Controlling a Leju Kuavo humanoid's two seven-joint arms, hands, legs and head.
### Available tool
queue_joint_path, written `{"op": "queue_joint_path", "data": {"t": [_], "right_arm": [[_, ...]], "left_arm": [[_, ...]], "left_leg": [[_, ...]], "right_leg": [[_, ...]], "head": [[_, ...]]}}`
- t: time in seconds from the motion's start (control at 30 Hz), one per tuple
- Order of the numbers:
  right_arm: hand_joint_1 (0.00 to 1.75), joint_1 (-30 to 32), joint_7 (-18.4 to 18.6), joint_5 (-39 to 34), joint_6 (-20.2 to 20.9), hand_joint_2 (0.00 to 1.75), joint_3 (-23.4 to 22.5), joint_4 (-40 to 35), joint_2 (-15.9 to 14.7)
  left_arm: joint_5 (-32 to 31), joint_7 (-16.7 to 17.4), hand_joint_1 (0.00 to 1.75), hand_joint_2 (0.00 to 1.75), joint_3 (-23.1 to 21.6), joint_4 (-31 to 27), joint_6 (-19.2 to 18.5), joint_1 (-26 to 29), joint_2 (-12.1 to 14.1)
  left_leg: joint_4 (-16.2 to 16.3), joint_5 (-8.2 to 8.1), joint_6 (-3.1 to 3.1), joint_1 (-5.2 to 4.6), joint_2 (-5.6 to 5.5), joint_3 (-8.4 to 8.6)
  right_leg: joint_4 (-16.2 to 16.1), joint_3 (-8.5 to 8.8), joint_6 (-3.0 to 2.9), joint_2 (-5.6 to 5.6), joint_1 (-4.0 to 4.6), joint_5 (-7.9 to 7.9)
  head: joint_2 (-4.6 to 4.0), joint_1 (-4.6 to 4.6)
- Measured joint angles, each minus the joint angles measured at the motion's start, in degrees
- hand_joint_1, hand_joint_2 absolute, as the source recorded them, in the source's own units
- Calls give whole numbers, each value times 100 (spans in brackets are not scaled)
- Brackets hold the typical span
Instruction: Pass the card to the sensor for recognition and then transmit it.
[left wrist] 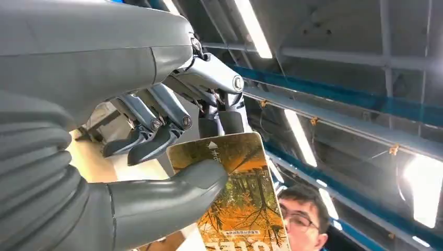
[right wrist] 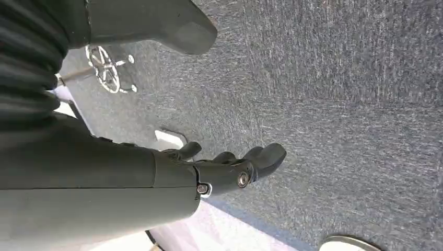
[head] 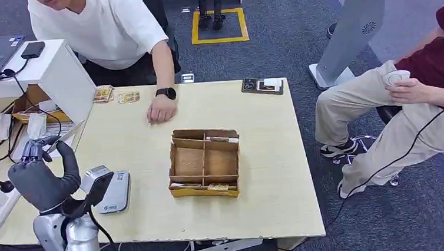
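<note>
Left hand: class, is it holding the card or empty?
Holding. In the left wrist view the left hand pinches the orange card between thumb and fingers.

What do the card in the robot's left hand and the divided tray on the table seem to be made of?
Card: probably glossy plastic or coated card; it stays flat and stiff, with a printed autumn scene and slight sheen. Divided tray: looks like matte brown cardboard, with thin walls and raw edges. The left hand pinches the card.

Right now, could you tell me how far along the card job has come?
Done: the left hand holds the orange forest-print card, thumb pressed on it. In hand: it is raised beside the grey card sensor on the wooden table. Left: recognition and passing it on.
</note>
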Motion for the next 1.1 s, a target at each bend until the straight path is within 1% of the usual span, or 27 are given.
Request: {"op": "queue_joint_path", "data": {"t": [0.07, 0.2, 0.4, 0.6, 0.7, 0.77, 0.87, 0.97, 1.1], "right_arm": [[0, 3, -28, -46, -4, 175, 0, 0, 0], [0, 15, -39, -109, -7, 175, 0, 0, 0], [0, 26, -39, -162, -7, 175, -2, 0, 0], [0, 36, -41, -194, -4, 175, -7, 0, 0], [0, 55, -61, -210, 2, 175, -15, 0, 0], [0, 52, -79, -201, 22, 175, -28, 0, 0], [0, 56, -85, -107, 79, 175, -65, -2, 0], [0, 54, -101, -59, 94, 175, -101, -2, 0], [0, 53, -101, -57, 94, 175, -149, -2, 0]], "left_arm": [[-100, 24, 175, 175, 4, 0, 0, 4, 2], [-102, -66, 175, 175, 99, 0, 0, 26, 2], [-124, -127, 175, 175, 378, 0, 0, 90, 2], [-600, -158, 175, 175, 527, 0, 2, 227, 4], [-1100, -13, 175, 175, 538, 15, 2, 312, 9], [-1272, 94, 175, 175, 538, 35, 2, 332, 9], [-1734, 524, 175, 175, 411, 76, 2, 433, 24], [-1899, 601, 175, 175, 291, 159, 2, 568, 52], [-1921, 616, 175, 175, 229, 208, 4, 632, 66]], "left_leg": [[0, 0, 0, 0, -1, -1], [0, 0, 0, 0, -1, -4], [-1, 0, 0, 0, -2, -6], [-1, 0, 0, 0, -1, -4], [-1, 0, 0, 0, -8, -9], [-1, 0, 0, 0, -9, -9], [-1, 0, 0, 0, -7, -8], [-1, 0, 0, 0, -6, -9], [-1, 0, 0, 0, -7, -9]], "right_leg": [[0, 1, 0, -1, 0, 0], [0, 1, 0, -3, 0, 0], [0, 0, 1, -5, 0, -1], [0, 1, 1, -4, -1, -1], [0, -1, 2, -12, 0, -1], [0, 0, 2, -11, 0, -1], [0, -1, 2, -9, 0, -1], [0, -2, 2, -9, 0, -2], [0, -2, 2, -8, 0, -2]], "head": [[0, 0], [0, 0], [0, 0], [0, 2], [2, -2], [0, -2], [0, -4], [0, -4], [2, -7]]}}
